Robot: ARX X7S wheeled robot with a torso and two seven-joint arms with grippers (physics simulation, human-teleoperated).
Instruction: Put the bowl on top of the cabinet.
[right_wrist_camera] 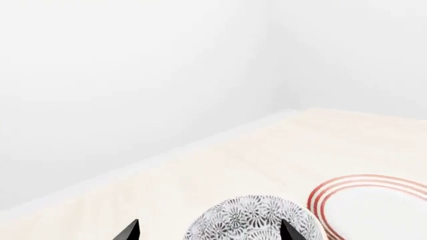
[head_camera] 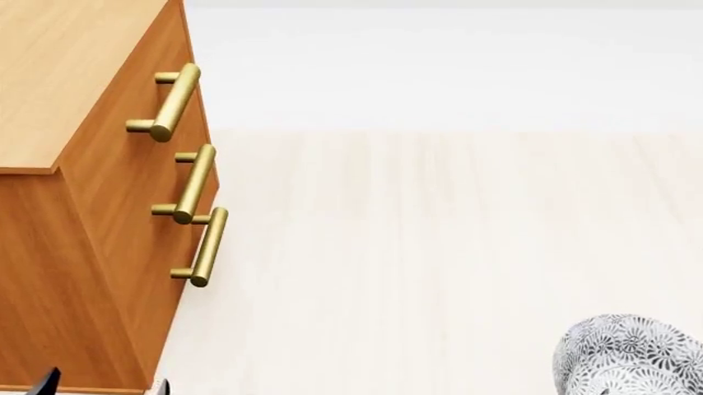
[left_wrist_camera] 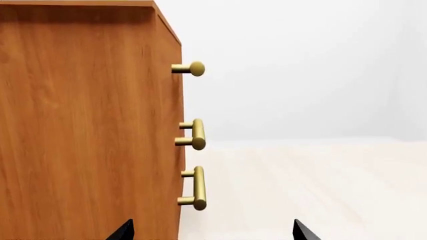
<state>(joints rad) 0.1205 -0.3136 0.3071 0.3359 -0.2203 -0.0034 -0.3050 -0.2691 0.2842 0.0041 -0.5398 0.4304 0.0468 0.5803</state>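
1. Left wrist view: left pincer (left_wrist_camera: pixel 210 231) has its tips spread apart, holding nothing, parked beside the cabinet (left_wrist_camera: pixel 87 125) side panel. Three brass handles (left_wrist_camera: pixel 193 135) stick out of the front. Judgement: keep this arm still and clear of the top.
2. Head view: bowl (head_camera: pixel 628 355) sits on the counter (head_camera: pixel 439 247) at the right edge, well apart from the cabinet. The cabinet's top face shows bare where visible.
3. Right wrist view: right pincer (right_wrist_camera: pixel 210 232) tips apart, bowl between them, not clamped yet. Red-ringed plate (right_wrist_camera: pixel 370 202) lies just beside the bowl. Judgement: grip the rim on the side away from the plate, lift straight, carry high over the handles, set down flat away from the edge.
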